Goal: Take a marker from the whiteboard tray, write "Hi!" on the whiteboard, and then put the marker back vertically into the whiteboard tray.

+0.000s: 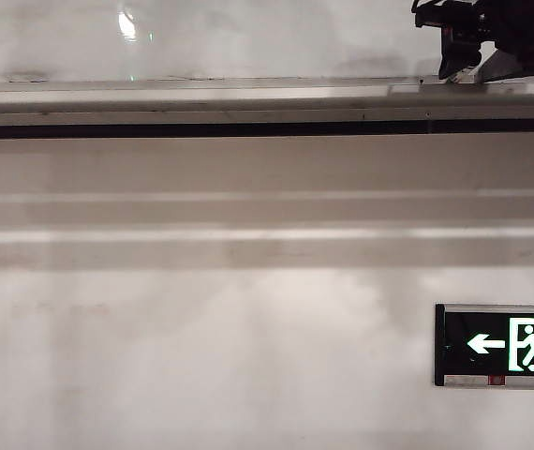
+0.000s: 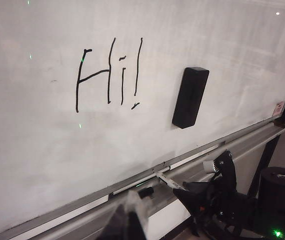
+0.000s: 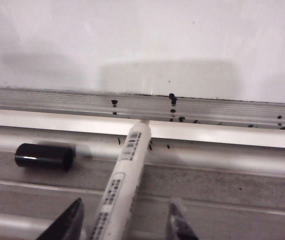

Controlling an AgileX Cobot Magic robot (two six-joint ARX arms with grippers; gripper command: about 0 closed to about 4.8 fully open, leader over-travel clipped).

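The whiteboard (image 2: 42,125) carries "Hi!" (image 2: 110,75) in black strokes. Below it runs the whiteboard tray (image 2: 252,137), a grey ledge. The marker (image 3: 125,170) lies crosswise in the tray (image 3: 232,185), its far end against the board's lower frame. Its black cap (image 3: 45,156) lies apart beside it. My right gripper (image 3: 126,204) is open around the marker's near end, with a gap at each finger. In the exterior view it (image 1: 473,52) hangs over the tray (image 1: 201,94) at the top right. My left gripper (image 2: 132,205) is shut and empty, back from the tray.
A black eraser (image 2: 190,97) sticks to the board right of the writing. Ink spots (image 3: 172,107) dot the board's lower frame. A green exit sign (image 1: 501,344) hangs on the wall below the tray. The dark round thing in front of the tray is part of my right arm.
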